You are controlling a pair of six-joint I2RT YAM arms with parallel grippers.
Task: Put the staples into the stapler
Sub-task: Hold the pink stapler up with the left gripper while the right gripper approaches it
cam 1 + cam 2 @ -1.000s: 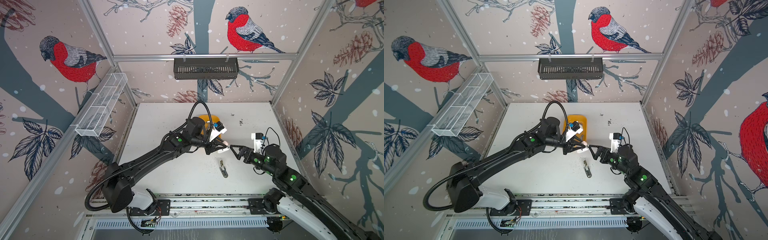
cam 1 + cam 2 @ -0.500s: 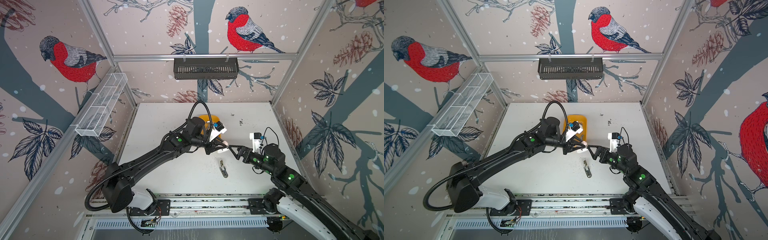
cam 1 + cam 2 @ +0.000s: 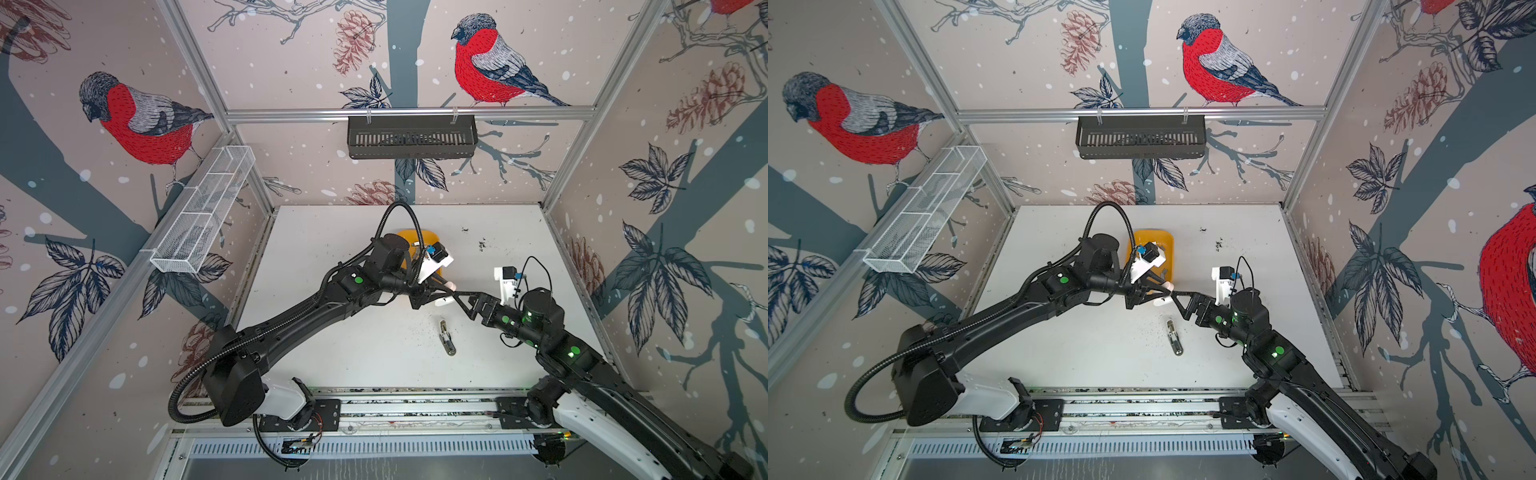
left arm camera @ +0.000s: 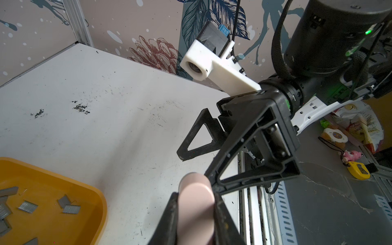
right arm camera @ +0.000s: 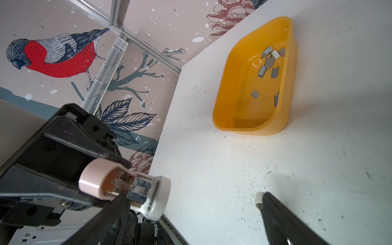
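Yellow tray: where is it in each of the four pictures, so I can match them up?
In a top view: yellow tray mid-table toward the back, half hidden by the left arm.
In a top view: same spot, behind that arm too.
Left wrist: one corner, holding staples, beside the pink stapler clamped in the left gripper.
Right wrist: whole tray, on the table beyond the stapler.
Shared landmark: the pink stapler, in all four.

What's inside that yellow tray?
Loose grey staples, most bunched at one end of the tray. Nothing else shows there. In both top views the left arm covers part of it.
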